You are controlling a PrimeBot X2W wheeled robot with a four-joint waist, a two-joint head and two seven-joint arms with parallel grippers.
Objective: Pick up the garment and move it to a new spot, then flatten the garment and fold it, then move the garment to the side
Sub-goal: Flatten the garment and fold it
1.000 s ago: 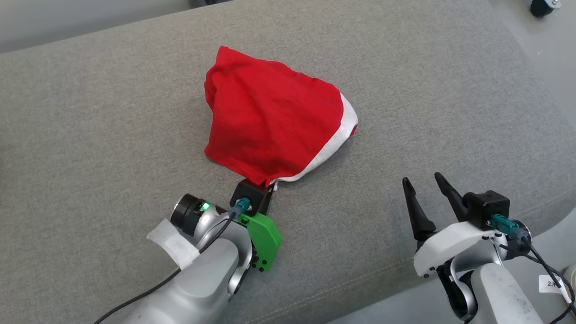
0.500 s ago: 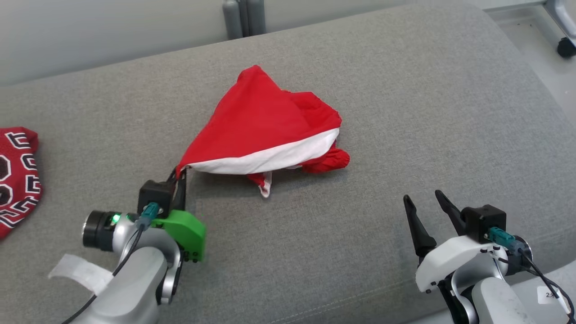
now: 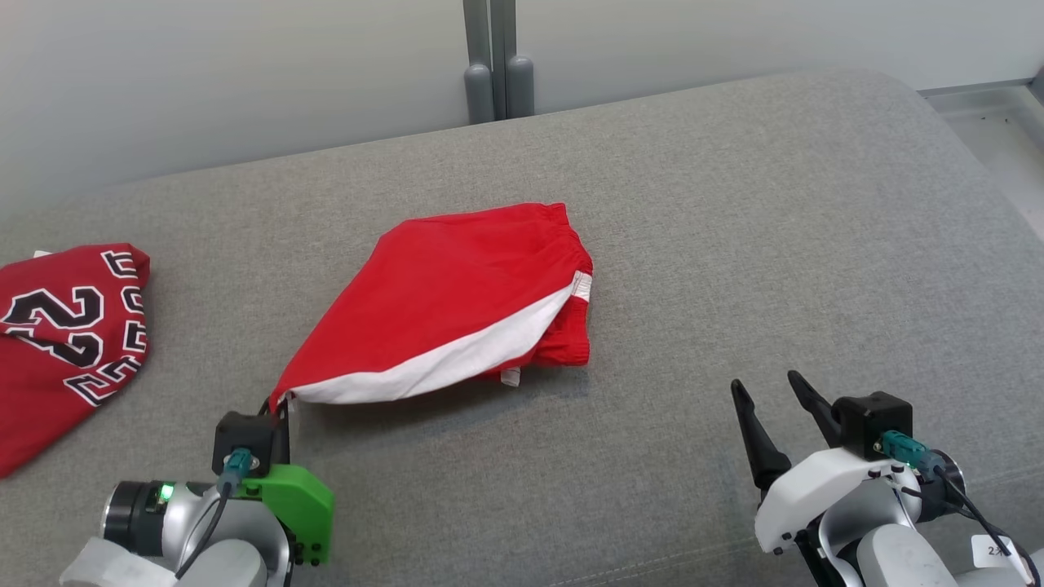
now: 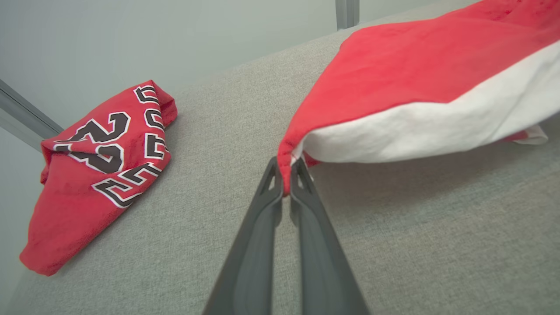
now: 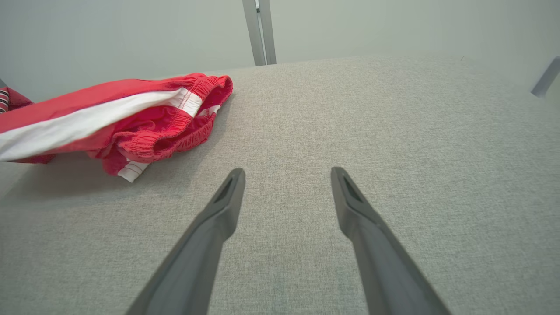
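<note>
The red shorts [image 3: 457, 302] lie on the grey cushion [image 3: 734, 212], well to the right of a numbered jersey [image 3: 65, 326]. The left fingers [image 4: 317, 245] are pinched tight on the shorts' near-left corner, where the white side stripe ends. That corner is lifted off the cushion while the waistband end rests on it. The shorts' long axis runs from the held corner up and away to the right, toward the waistband. The right fingers [image 5: 210, 236] stand wide and empty, off to the right of the shorts, with the waistband ahead and to their left. For flattening, the right arm looks the nearer one to that free end.
</note>
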